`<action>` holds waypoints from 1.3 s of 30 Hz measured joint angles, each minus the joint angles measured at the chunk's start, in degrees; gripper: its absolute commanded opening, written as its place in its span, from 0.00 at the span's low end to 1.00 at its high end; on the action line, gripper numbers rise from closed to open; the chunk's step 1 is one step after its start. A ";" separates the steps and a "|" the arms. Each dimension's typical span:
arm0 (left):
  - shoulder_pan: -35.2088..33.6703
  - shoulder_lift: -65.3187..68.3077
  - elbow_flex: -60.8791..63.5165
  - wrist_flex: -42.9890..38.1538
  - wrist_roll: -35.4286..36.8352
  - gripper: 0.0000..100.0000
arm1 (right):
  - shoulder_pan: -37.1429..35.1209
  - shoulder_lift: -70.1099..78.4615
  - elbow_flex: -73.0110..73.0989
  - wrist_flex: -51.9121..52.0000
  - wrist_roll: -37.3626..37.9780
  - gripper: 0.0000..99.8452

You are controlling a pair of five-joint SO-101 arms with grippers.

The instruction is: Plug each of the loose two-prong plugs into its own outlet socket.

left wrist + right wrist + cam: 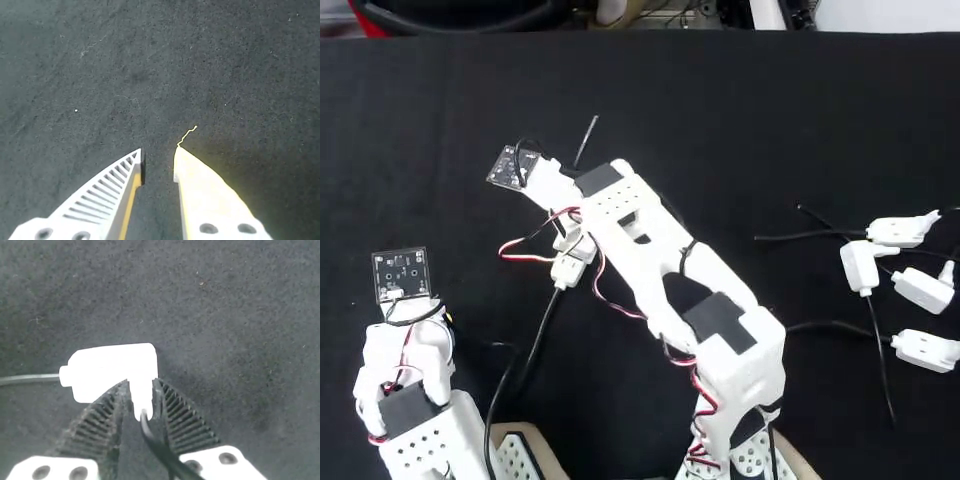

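clamping white plug in right tool, four corded white pieces close together

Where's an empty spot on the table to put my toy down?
The far strip of the black cloth table is bare, from its left corner to above the white plastic plugs. It's crowded at the right edge, with plugs and thin black cords, and around the white robot arm.
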 measured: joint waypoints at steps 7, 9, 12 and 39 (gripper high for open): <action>0.00 0.00 0.00 0.00 0.00 0.11 | 7.03 -2.99 0.44 7.12 0.09 0.01; 0.00 0.00 0.00 0.00 0.00 0.11 | 9.76 -4.66 1.41 8.44 0.09 0.01; 0.00 0.00 0.00 0.00 0.00 0.11 | 13.98 -7.82 4.13 8.97 0.09 0.01; 0.00 0.00 0.00 0.00 0.00 0.11 | 81.49 -18.73 11.78 -5.19 22.68 0.01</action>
